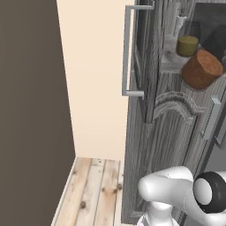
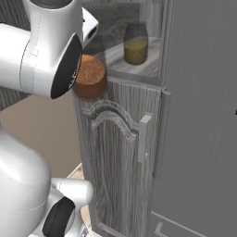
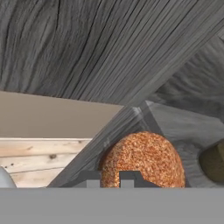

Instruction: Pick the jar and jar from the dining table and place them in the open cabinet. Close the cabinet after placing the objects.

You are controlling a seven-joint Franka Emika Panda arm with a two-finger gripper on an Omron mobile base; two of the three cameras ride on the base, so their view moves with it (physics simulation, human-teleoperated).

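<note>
Two jars at the open cabinet (image 1: 145, 66). Left base view: yellow jar (image 1: 187, 45) on shelf, red jar (image 1: 202, 69) overhanging front edge. Right base view: same overhang. Hand view: gripper (image 3: 110, 178) clamped on red jar; best pushed deeper before release.

Cream wall (image 1: 95, 79) beside dk brown wall (image 1: 31, 110) — pale wood plank floor (image 1: 92, 194) below.
</note>
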